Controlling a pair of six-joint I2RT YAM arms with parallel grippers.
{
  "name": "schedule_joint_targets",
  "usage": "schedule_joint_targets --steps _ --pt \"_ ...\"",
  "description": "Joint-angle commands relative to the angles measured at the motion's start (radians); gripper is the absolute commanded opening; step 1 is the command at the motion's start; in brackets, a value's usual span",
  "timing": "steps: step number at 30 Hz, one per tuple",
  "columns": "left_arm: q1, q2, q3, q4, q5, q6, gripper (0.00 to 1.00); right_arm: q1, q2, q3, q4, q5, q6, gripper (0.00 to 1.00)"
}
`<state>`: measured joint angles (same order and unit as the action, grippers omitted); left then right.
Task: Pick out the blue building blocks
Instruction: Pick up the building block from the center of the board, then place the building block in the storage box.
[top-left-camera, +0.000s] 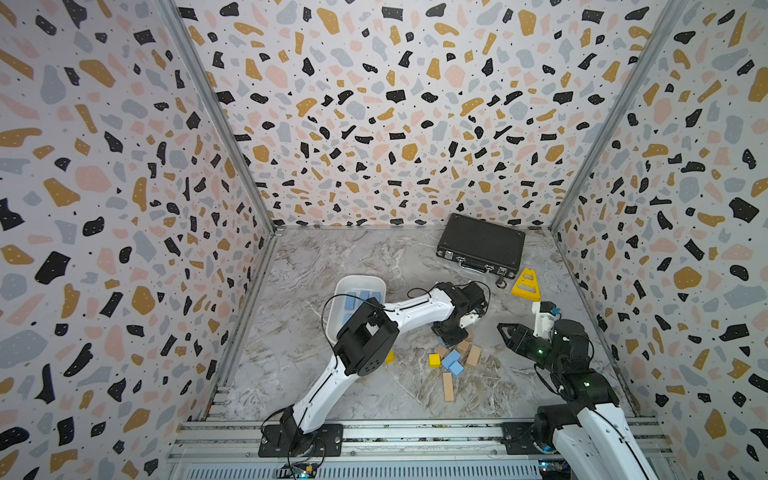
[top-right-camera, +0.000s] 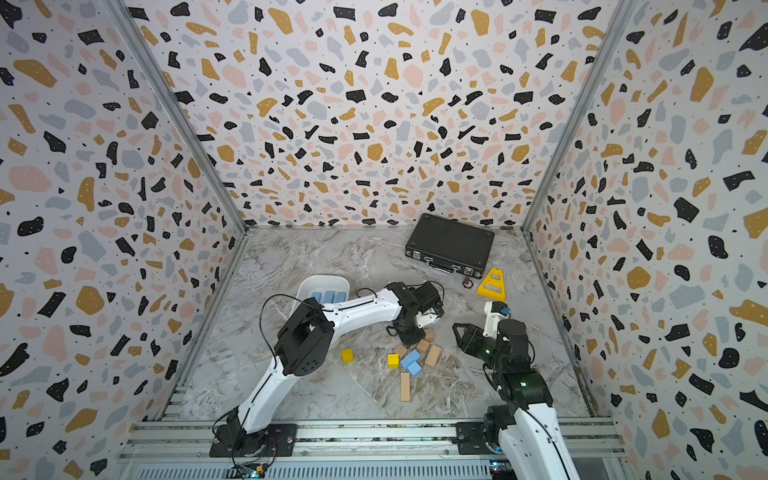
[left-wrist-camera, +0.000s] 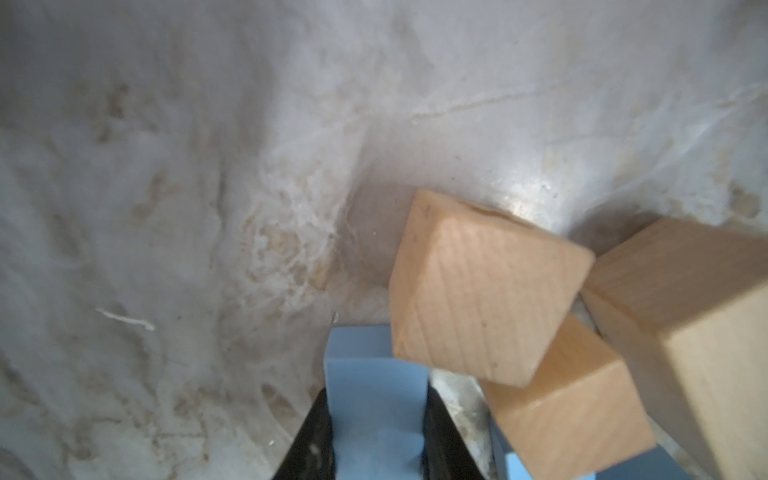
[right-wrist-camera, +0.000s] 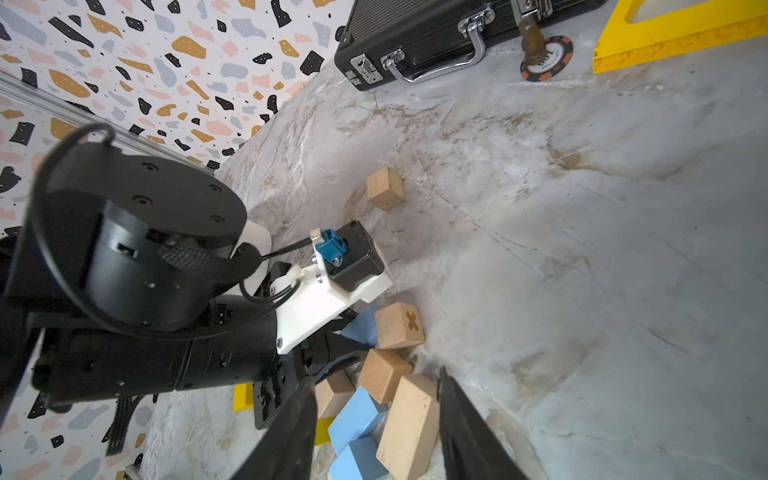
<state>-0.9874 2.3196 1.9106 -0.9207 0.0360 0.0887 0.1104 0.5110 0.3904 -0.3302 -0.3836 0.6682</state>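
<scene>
Jaws of the left gripper (left-wrist-camera: 376, 392) are clamped on one blue block (left-wrist-camera: 374, 370) at the far side of the pile, just beside a tan wood cube (left-wrist-camera: 486, 291). The pile sits in the middle of the surface (top-left-camera: 374, 257), toward its near edge. Two more of the blue building blocks (top-left-camera: 452, 362) lie touching each other there among tan wood blocks (top-left-camera: 473, 355). Several others sit in the white tub (top-left-camera: 341, 286) near the left edge. The right gripper (right-wrist-camera: 376, 377) hovers beside the pile, jaws apart, holding nothing.
</scene>
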Motion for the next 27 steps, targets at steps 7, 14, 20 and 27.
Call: schedule_joint_targets --steps 7,14,20,27 --pt "0.102 -0.235 -0.085 -0.075 0.032 0.024 0.23 -0.001 0.076 0.043 0.087 -0.121 -0.005 0.50" --pt "0.246 -0.437 -0.234 -0.158 0.075 0.043 0.25 0.036 0.208 0.076 0.209 -0.159 0.012 0.50" --pt "0.413 -0.637 -0.449 -0.070 0.126 -0.046 0.25 0.131 0.326 0.109 0.280 -0.113 0.021 0.50" --pt "0.523 -0.721 -0.648 0.080 0.050 -0.197 0.20 0.236 0.436 0.155 0.355 -0.053 0.024 0.50"
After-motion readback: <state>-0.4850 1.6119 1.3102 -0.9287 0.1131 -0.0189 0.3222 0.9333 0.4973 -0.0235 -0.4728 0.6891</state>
